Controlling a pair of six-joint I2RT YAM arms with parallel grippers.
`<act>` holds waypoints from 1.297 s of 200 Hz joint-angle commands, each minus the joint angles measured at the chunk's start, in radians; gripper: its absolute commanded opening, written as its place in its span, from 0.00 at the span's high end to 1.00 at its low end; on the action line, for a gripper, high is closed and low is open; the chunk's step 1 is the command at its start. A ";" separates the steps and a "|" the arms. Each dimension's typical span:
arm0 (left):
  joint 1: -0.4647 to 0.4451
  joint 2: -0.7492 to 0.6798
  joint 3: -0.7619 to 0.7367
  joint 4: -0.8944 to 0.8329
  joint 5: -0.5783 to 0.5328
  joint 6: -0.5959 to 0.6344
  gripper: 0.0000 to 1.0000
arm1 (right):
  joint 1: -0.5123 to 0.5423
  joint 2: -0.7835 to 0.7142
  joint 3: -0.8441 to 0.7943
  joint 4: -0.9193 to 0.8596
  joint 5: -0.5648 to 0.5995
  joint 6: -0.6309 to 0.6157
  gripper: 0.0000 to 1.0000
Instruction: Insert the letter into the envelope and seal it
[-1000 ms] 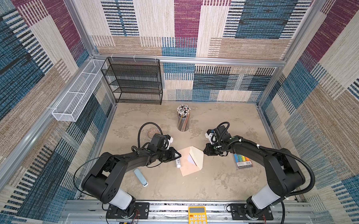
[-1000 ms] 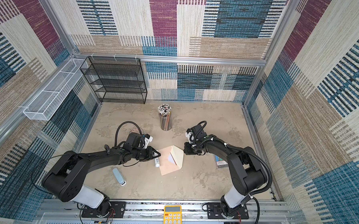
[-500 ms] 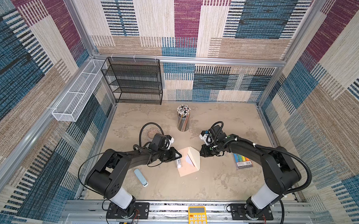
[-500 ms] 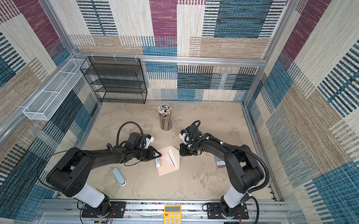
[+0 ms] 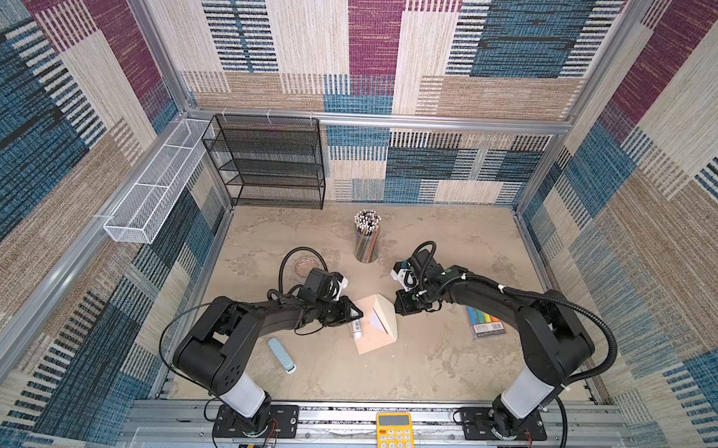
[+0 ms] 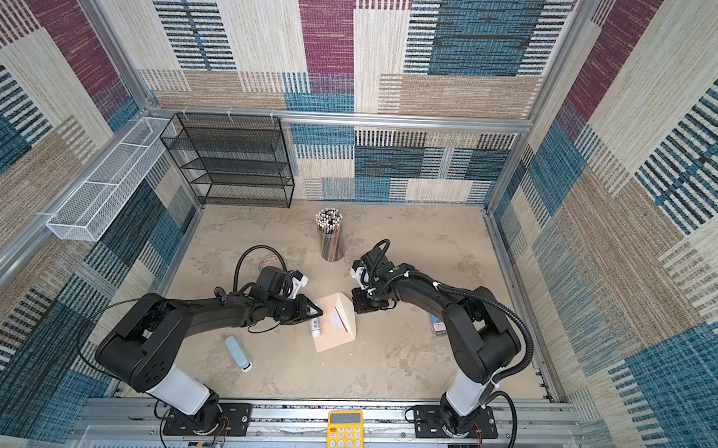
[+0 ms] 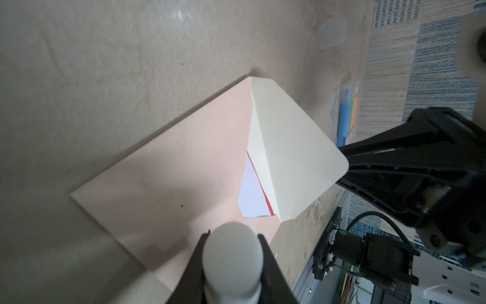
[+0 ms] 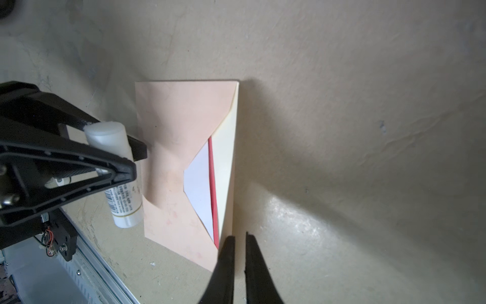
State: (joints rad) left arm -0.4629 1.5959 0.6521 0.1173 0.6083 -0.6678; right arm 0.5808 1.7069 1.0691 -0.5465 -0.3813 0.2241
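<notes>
- Envelope flat on the tabletop, mid-scene, lying between the two grippers in both top views.
- Flap not down: raised off the peach body and tilted over the opening, hinged along the edge on the right gripper's side.
- Letter tucked inside the envelope, with only a white wedge and a thin red edge showing in the mouth beneath the flap.
- Right gripper low at the flap side of the envelope, fingers drawn nearly together with just a thin slit between them.
- In the left wrist view, rounded flap tip right up against those fingers. Cannot tell whether pinched or merely pressed.
- Left gripper at the opposite edge of the envelope, clamped across a white glue stick.
- Glue stick crosswise in the fingers: cap end poking out one side, labelled body out the other, just beside the envelope's edge. Cannot tell whether touching the paper.
- Letter apart from both grippers, nearer the right one, with the raised flap standing between them.
</notes>
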 commanded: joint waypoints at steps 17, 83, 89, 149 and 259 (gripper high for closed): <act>0.003 0.008 0.005 -0.008 0.022 0.025 1.00 | 0.025 0.021 0.025 -0.006 0.008 0.009 0.87; 0.007 0.014 0.004 -0.008 0.030 0.025 1.00 | 0.045 0.050 0.065 -0.021 0.021 0.011 0.88; 0.006 0.016 0.004 -0.008 0.031 0.026 1.00 | 0.046 0.053 0.067 -0.022 0.021 0.011 0.87; 0.009 0.043 0.001 -0.002 0.045 0.027 1.00 | 0.069 0.068 0.106 -0.046 0.028 0.012 0.88; 0.013 0.079 -0.006 0.011 0.069 0.022 1.00 | 0.130 0.127 0.139 -0.044 0.021 0.023 0.89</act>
State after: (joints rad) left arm -0.4519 1.6752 0.6521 0.1520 0.6880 -0.6548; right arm 0.7040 1.8233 1.1976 -0.6003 -0.3592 0.2329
